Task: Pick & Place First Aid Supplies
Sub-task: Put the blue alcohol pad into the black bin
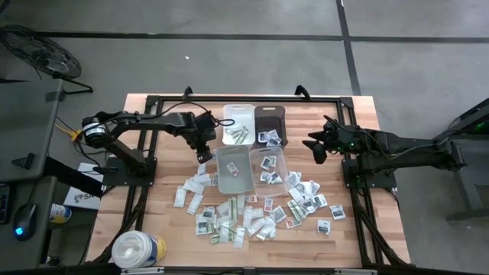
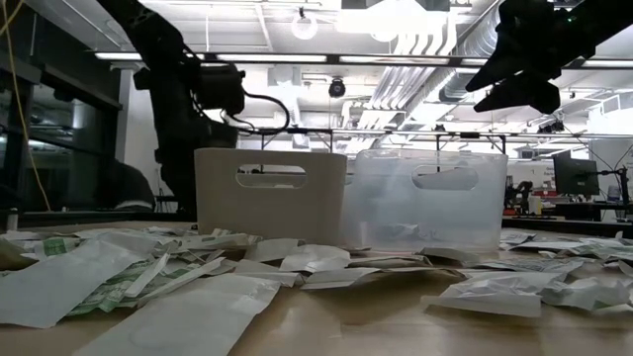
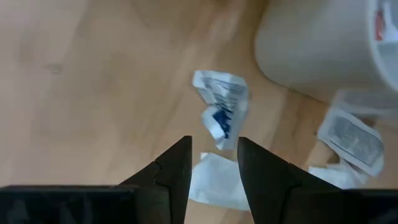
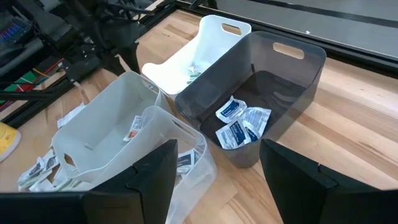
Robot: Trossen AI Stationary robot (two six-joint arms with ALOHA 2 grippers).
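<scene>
hovering just off the left side of the four bins, the left hand [image 1: 205, 155] has its fingers partly apart with nothing between them; a crumpled blue-print packet [image 3: 221, 107] lies on the desk [image 1: 153, 206] just ahead of the fingertips, its long axis roughly in line with the gap; this arm is the nearer; the right hand [image 1: 315, 147] waits raised near the desk's right edge, fingers wide and empty; bins counted: one white [image 1: 238, 122], one dark [image 1: 269, 124], one grey, one clear [image 1: 234, 169]; loose packets [image 1: 252, 218], dozens, cover the desk toward the front edge, a few in each bin but the grey one, which has just one; one round tub [image 1: 137, 250] at the front left corner.
</scene>
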